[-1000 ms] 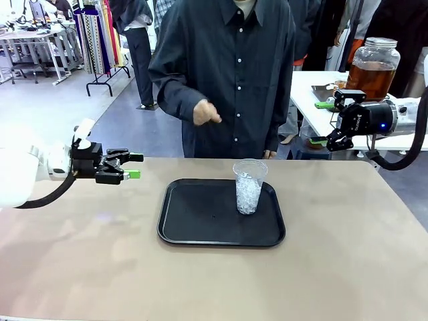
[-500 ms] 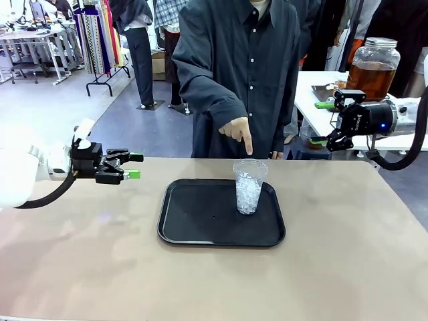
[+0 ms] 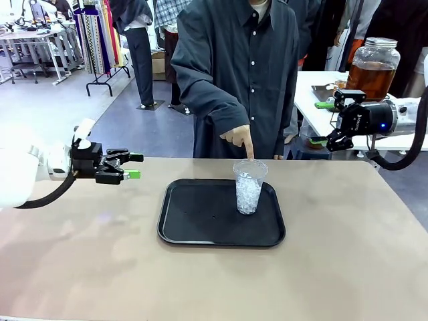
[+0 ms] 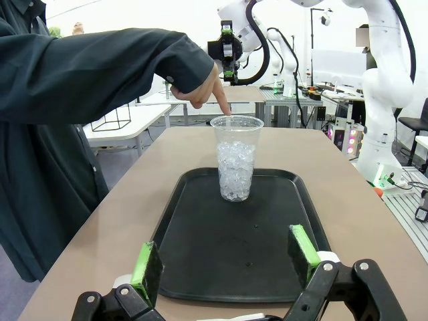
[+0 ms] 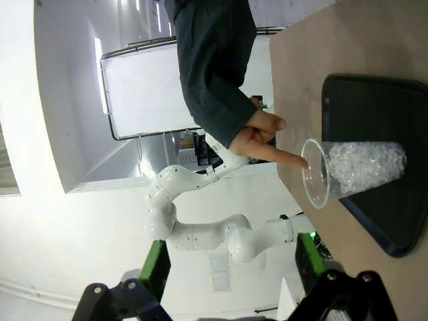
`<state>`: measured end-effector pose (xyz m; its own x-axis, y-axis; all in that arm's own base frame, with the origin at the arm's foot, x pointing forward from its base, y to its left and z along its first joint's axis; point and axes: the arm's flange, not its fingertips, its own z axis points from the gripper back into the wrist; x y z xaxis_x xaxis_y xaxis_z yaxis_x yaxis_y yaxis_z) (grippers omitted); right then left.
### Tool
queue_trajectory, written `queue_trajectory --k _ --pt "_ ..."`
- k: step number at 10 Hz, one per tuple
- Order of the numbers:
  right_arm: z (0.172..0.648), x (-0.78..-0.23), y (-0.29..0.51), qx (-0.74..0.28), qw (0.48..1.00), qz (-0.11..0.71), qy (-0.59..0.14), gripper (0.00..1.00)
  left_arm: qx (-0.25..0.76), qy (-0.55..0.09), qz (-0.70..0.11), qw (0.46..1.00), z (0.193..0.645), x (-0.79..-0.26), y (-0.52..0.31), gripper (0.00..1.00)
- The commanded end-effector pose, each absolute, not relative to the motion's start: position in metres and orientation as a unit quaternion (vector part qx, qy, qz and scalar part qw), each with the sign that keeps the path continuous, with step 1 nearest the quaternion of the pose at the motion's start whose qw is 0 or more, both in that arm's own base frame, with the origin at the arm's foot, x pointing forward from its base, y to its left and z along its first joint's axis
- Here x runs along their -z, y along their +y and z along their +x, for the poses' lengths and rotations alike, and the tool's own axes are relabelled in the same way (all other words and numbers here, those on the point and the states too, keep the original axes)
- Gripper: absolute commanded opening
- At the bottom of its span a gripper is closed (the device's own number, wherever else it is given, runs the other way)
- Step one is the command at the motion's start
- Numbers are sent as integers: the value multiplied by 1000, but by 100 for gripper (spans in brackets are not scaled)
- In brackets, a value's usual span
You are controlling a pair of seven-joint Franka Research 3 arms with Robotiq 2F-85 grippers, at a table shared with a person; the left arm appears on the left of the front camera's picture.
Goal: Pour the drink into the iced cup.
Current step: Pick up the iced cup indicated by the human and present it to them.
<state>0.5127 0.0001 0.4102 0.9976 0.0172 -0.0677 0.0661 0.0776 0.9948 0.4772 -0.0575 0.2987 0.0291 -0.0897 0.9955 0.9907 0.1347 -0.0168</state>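
while wide open, left end effector and right end effector far from iced cup near tray edge

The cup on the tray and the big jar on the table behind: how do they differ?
The cup is small and open-topped; the jar is big and lidded. The cup holds ice; the jar holds amber-brown liquid. The cup stands on the black tray; the jar on a white table farther back. Both are see-through.

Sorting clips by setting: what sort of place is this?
Probably a robot lab: the left gripper and right gripper flank a table holding a tray and iced cup, with a clothes rack on the open floor behind.
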Motion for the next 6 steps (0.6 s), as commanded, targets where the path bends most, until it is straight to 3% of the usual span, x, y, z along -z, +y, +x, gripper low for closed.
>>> queue_trajectory --k 1,4,6 --pt "513 -412 1 17 734 678 29 100 483 -502 -446 562 478 -300 -59 100" --pt "513 -410 0 17 733 679 31 100 483 -502 -446 562 478 -300 -59 100" --pt "507 -408 2 -92 728 677 -52 100 483 -502 -446 562 478 -300 -59 100"
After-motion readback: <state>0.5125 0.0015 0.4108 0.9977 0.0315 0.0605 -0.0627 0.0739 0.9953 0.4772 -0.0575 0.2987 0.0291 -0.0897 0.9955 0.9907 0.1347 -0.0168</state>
